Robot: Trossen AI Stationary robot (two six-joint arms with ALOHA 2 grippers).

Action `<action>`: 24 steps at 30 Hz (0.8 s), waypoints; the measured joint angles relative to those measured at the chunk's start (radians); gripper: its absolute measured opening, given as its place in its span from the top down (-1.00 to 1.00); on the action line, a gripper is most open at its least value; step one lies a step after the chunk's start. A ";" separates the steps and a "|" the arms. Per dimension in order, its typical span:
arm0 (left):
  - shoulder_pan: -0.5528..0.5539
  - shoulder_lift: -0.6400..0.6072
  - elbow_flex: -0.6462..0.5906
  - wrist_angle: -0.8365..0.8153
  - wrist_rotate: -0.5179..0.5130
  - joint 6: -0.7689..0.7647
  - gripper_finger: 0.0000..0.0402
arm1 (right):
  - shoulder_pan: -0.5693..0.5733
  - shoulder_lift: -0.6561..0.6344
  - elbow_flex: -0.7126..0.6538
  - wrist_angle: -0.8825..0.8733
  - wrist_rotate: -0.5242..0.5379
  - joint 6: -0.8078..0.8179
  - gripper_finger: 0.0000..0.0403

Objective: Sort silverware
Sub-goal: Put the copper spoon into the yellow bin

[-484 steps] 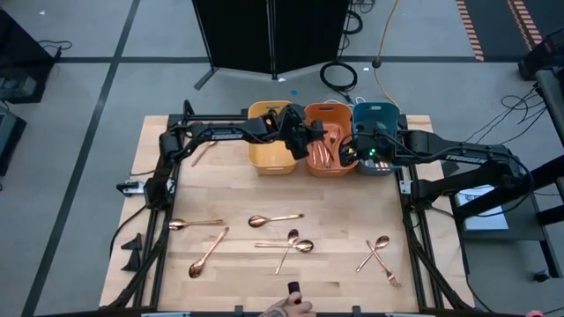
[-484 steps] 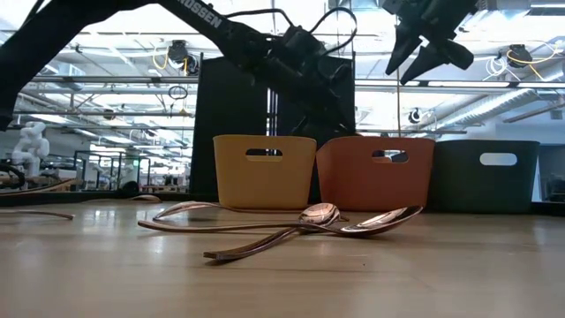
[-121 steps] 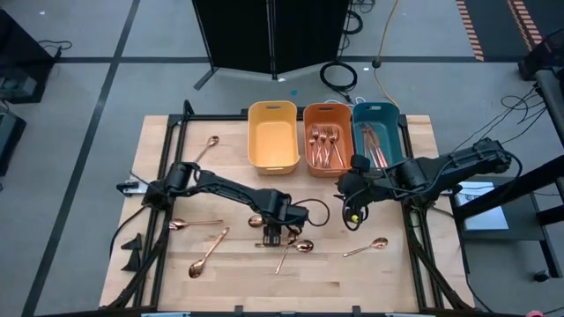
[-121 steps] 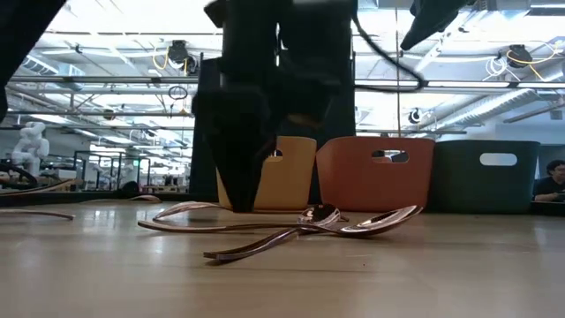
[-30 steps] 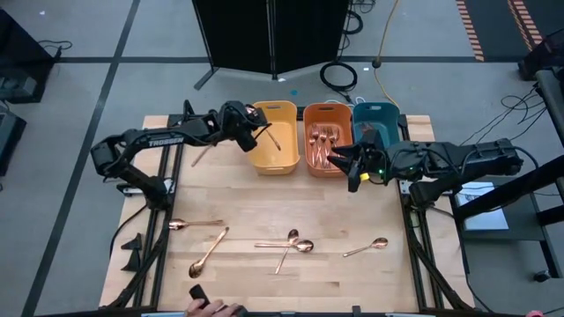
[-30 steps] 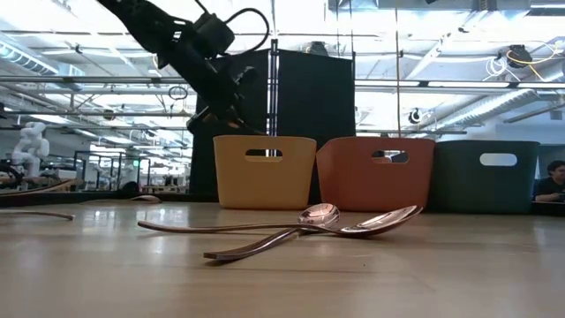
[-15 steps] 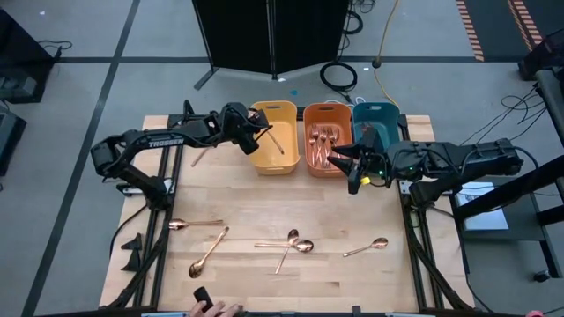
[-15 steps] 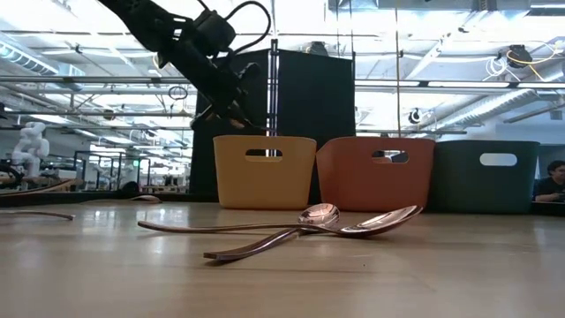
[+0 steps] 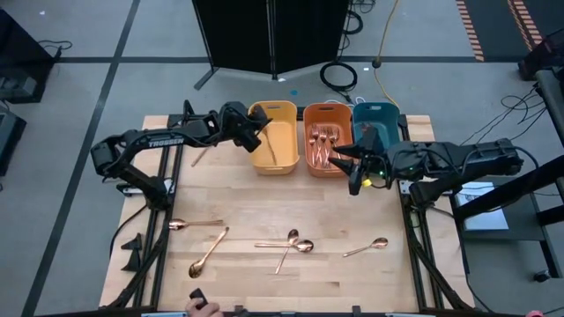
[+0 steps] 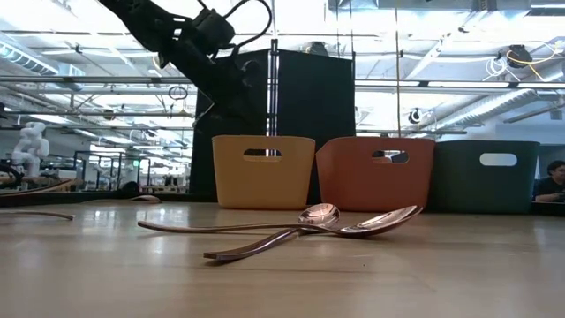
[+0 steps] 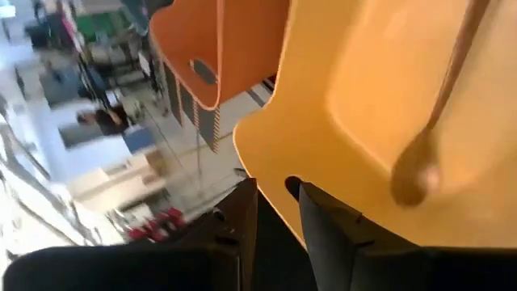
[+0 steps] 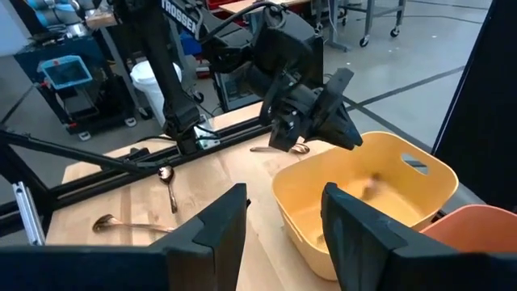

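Sorting looks partly done — forks fill the orange bin [image 9: 327, 141], knives the teal bin [image 9: 377, 132], and a spoon [image 9: 271, 151] lies in the yellow bin [image 9: 273, 135]. Left gripper [image 9: 257, 131] hovers at that bin's rim, fingers slightly parted and empty; right gripper [image 9: 347, 164] waits spread near the orange bin. Six spoons [image 9: 292, 246] remain on the table [image 9: 335, 280] — one far left, five near.

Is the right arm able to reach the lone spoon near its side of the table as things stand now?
Probably yes. The right gripper is open and empty, and the spoon lies alone on bare table, with nothing between them.

Glossy copper-toned metal spoons [image 10: 300, 225] lie on the matt, pale wooden table [image 9: 335, 202]; smooth plastic bins [image 9: 324, 141].
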 joint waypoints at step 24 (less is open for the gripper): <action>-0.300 -0.368 0.000 -0.528 0.500 -1.688 0.54 | -0.004 0.063 0.000 0.012 0.004 -0.112 0.26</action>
